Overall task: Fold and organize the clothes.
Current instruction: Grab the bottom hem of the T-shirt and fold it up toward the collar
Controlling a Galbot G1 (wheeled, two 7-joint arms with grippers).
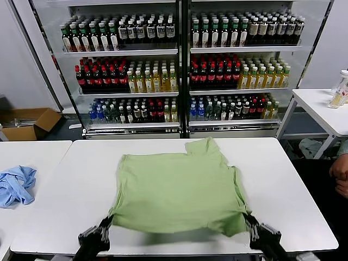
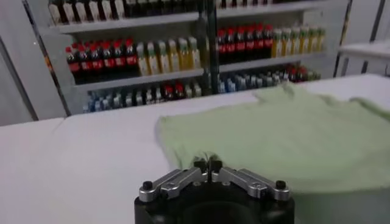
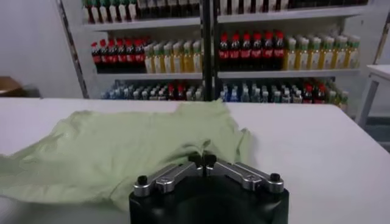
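We see the shirt as soft matt cloth (lightly creased), the worktop smooth and white with a faint sheen, our hands' fingers brushed metal on black bodies.

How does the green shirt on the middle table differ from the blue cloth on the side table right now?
The green shirt lies spread mostly flat; the blue cloth sits crumpled in a heap. The shirt is far larger in view and centred on its white table; the cloth is small, at the neighbouring table's edge. The left gripper and right gripper each pinch a near corner of the shirt; nothing touches the cloth. Both are soft fabric on white tabletops.
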